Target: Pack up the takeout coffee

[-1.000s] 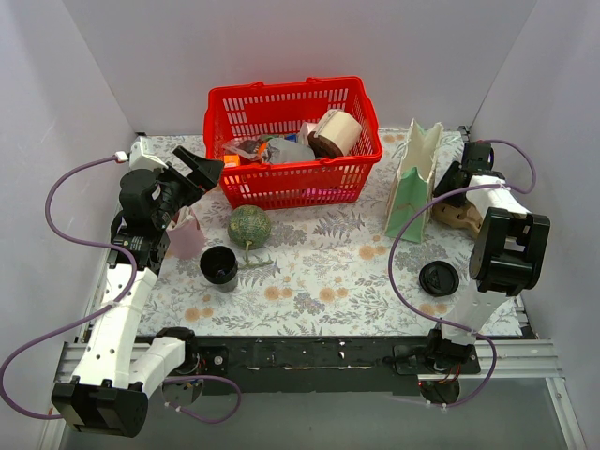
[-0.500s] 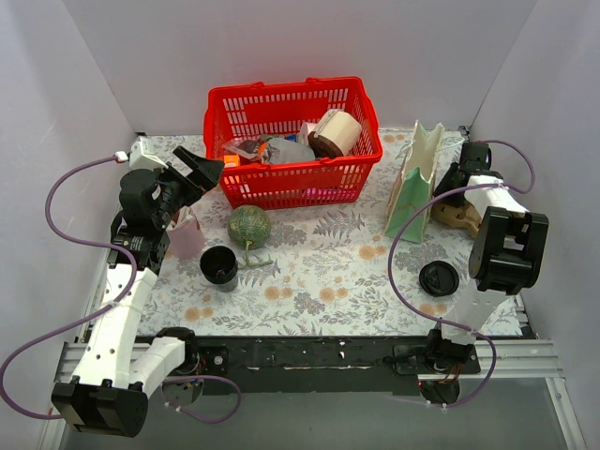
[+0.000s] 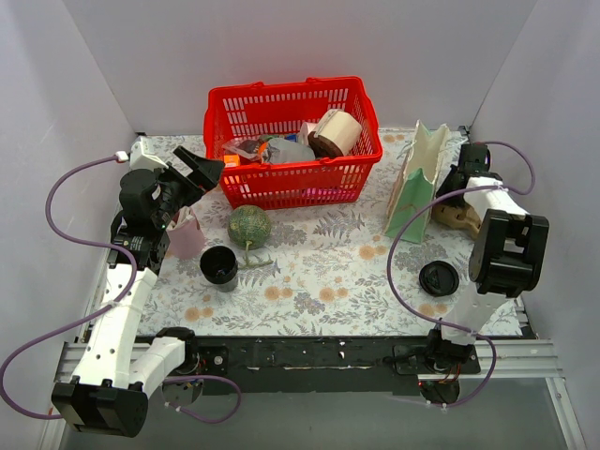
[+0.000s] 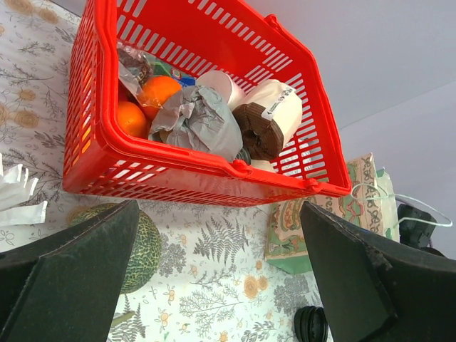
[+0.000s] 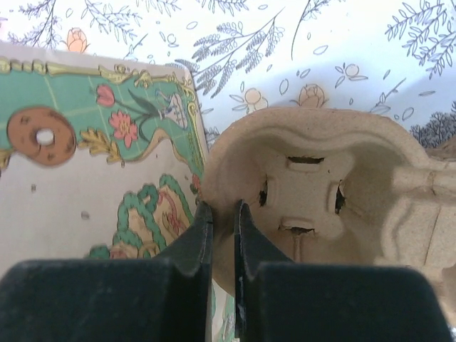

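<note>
Jaws seemingly pinching cup carrier [image 5: 313, 192] rim; paper bag [image 5: 92, 178] alongside.

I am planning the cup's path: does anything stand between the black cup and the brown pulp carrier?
Yes. The green floral paper bag stands beside the brown moulded-pulp cup carrier, on the side facing the black open paper cup; a straight low path would likely hit it. The right end effector grips the carrier's rim.

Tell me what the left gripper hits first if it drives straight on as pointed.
Probably the near wall of the red basket; the left gripper has its jaws open and aimed at it. The melon sits below that line. Depth is hard to judge.
</note>
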Robot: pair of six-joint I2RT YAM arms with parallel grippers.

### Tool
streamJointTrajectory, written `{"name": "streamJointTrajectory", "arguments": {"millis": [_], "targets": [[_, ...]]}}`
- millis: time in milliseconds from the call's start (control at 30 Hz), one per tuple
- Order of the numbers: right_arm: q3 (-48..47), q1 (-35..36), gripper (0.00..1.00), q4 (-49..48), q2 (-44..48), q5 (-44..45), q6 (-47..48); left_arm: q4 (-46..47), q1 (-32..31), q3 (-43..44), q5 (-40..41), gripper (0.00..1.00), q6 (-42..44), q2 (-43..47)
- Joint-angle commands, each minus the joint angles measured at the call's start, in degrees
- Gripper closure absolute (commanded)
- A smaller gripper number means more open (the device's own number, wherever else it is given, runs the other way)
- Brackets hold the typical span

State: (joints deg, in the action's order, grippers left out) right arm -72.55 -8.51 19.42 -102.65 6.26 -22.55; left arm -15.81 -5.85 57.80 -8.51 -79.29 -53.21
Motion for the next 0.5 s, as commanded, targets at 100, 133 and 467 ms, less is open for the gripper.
{"name": "streamJointTrajectory", "arguments": {"millis": [100, 133, 467], "targets": [[4.43, 0.34, 0.99, 0.61, 11.32, 1.90, -1.27, 1.31, -0.04, 0.30, -3.26, 0.02, 0.18, -0.23], [5.05, 0.34, 0.99, 0.71, 12.46, 2.26, -1.36, 1.40, -0.04, 0.21, -4.22, 0.02, 0.10, -0.31], [12.52, 0.43, 0.99, 4.31, 27.83, 4.80, -0.31, 2.98, -0.57, -0.23, -9.59, 0.02, -1.13, -0.58]]}}
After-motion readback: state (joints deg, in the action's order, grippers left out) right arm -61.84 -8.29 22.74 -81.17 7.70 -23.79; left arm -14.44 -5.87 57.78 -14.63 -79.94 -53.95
